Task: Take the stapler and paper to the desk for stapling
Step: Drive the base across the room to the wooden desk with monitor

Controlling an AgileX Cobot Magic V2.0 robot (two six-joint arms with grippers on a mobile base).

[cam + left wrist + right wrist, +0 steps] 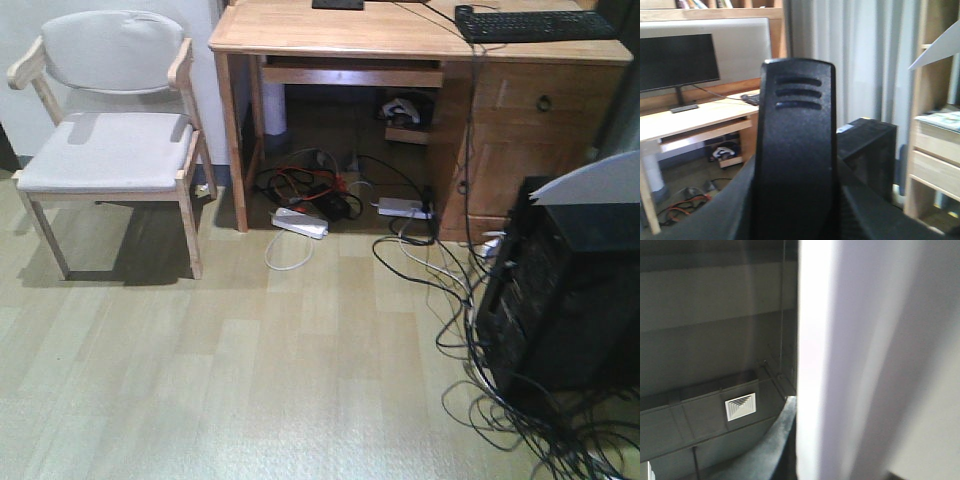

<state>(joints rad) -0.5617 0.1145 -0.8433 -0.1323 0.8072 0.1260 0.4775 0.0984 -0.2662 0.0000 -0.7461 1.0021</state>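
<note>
left gripper [799, 217] clenched on the stapler [797, 140]: black ridged body stands upright in the middle of the left wrist view, dark gripper sides spreading out beneath it, orange label not visible from here. right gripper [790, 452] looks clamped on the paper [865, 365]: the white sheet fills the right half of the right wrist view, one grey finger [774, 442] touching its left edge at the bottom, fingertips themselves not clear. behind the sheet is a ceiling with a square vent [741, 406]. front view shows a corner of the paper [590, 178] up in the air at the right edge, above a black box [560, 290] on the floor. desk [340, 30] is ahead at the top of frame, well apart from both held things, with a keyboard [535, 25] on its right part, a tangle of cables [310, 190] underneath, and a chair [110, 150] to its left. left wrist view also catches a monitor [675, 60] on the desk and a shelf unit [935, 150] at right.
</note>
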